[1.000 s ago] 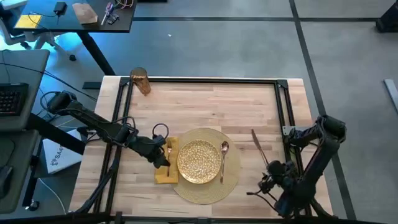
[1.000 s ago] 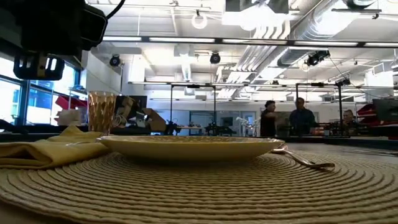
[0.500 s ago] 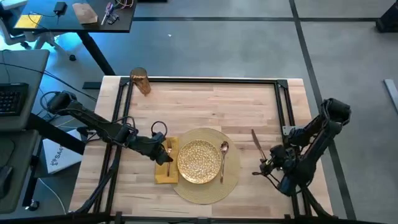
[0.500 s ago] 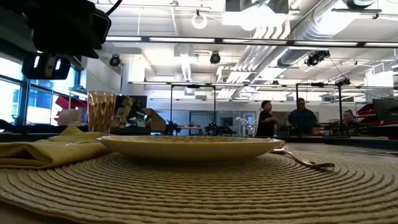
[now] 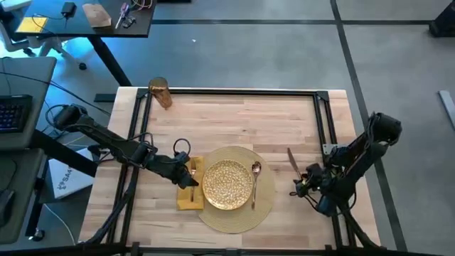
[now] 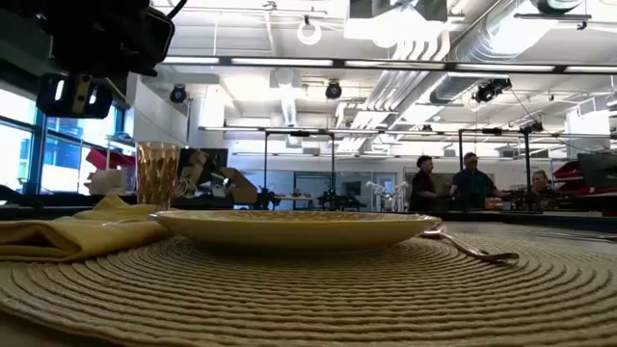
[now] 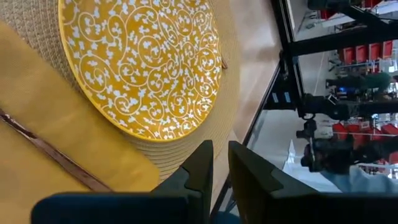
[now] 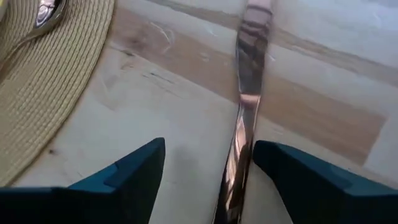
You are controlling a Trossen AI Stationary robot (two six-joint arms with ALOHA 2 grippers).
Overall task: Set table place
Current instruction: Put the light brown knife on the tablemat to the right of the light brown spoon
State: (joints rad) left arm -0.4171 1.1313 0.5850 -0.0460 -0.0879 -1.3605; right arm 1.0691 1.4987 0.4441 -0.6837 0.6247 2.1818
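Right wrist view: right claw (image 8: 205, 180) spread wide, astride the knife (image 8: 245, 109), which lies flat on the bare table (image 8: 174, 124) just beside the placemat (image 8: 50, 81), spoon bowl (image 8: 46, 12) at its edge. Knife likely thin, stiff, slick and low-lying; best pinched across the handle. High view shows the left claw (image 5: 188, 176) over the napkin (image 5: 190, 188) and fork; left wrist view shows its fingers nearly together, holding nothing.
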